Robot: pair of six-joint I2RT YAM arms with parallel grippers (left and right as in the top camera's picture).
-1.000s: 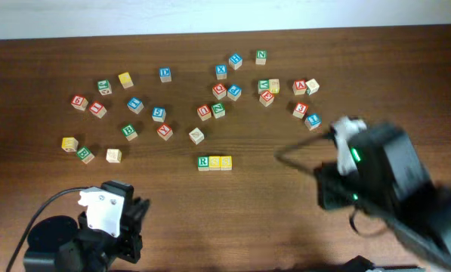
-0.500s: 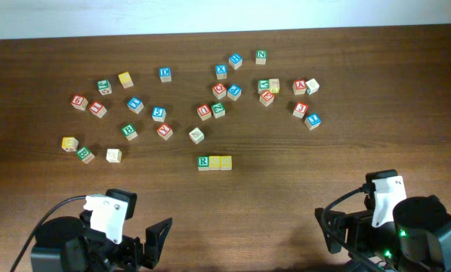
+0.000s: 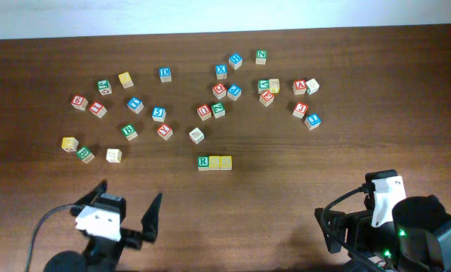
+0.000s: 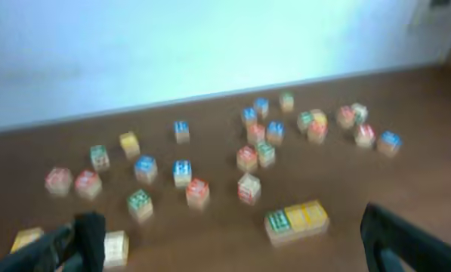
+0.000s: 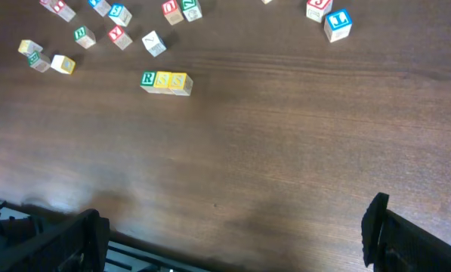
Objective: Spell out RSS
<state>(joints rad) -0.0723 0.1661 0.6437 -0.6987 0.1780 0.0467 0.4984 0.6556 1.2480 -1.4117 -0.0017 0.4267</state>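
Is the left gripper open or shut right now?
Open. Overhead, the left gripper has its black fingers wide apart, nothing between them, short of the green-R and two yellow wooden cubes.

Many small letter cubes (image 3: 159, 113) lie scattered on the brown wooden counter (image 3: 270, 196), with red, blue, green and yellow faces. A white wall (image 3: 210, 15) is behind.

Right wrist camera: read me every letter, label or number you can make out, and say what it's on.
"R": green, on the green-framed cube at one end of the row.
"S": faint, on the middle yellow cube.
"S": faint, on the end yellow cube.
Scattered cubes: letters too small to read.
No brands or numbers visible.
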